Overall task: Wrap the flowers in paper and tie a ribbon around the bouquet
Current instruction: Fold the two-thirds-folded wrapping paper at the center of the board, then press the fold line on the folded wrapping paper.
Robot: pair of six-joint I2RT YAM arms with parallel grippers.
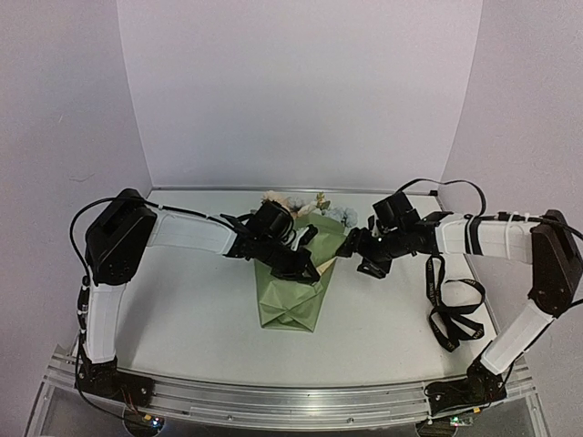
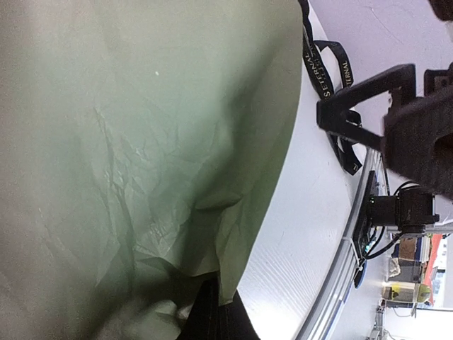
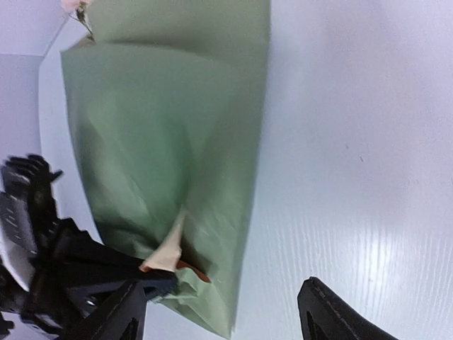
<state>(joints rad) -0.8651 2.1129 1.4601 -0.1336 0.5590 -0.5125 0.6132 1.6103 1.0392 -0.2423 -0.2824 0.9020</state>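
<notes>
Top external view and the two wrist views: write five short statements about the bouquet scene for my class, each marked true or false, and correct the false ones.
1. The ribbon is tied around the bouquet. False: it lies loose on the table, to the bouquet's right and apart from it.
2. The left gripper is shut on a fold of the paper. True.
3. The right gripper is clamped on the paper. False: its jaws stand open and empty beside the bouquet.
4. The flowers show at the bouquet's far end. True.
5. The paper's outer face is bright red. False: it is olive green.
</notes>
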